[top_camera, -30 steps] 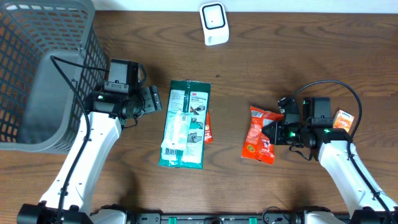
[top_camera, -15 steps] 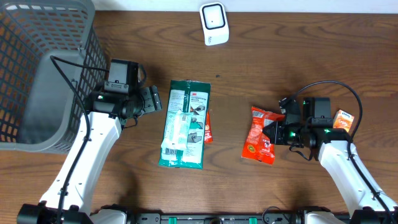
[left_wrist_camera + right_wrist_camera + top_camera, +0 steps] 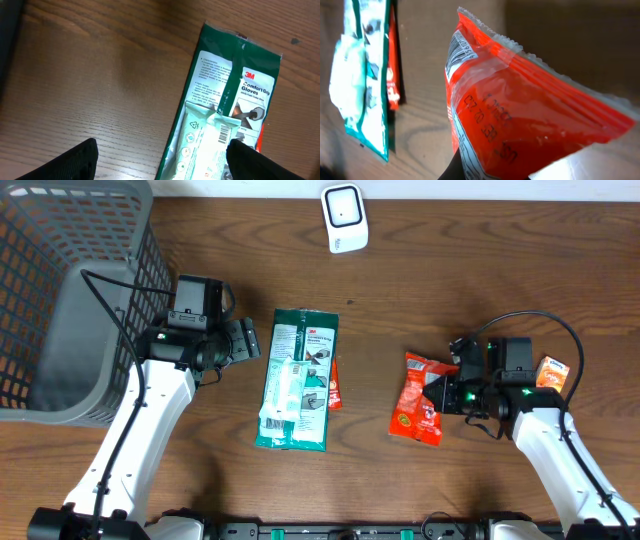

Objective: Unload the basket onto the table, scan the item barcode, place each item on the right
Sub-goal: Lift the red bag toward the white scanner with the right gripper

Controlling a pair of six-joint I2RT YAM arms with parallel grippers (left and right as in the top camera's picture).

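An orange-red snack packet [image 3: 418, 397] [image 3: 520, 115] is clamped at its right edge by my right gripper [image 3: 447, 393], which is shut on it. In the right wrist view the packet fills the frame, with a barcode strip [image 3: 455, 52] on its left side. The white barcode scanner [image 3: 344, 218] stands at the table's far edge, well away from the packet. My left gripper [image 3: 245, 340] hangs open left of a green glove pack [image 3: 298, 377] [image 3: 220, 120], its dark fingertips [image 3: 75, 162] apart over bare wood.
A grey mesh basket [image 3: 70, 290] fills the far left corner. A thin red packet [image 3: 334, 388] peeks from under the green pack's right edge. A small orange item [image 3: 552, 370] lies beside my right arm.
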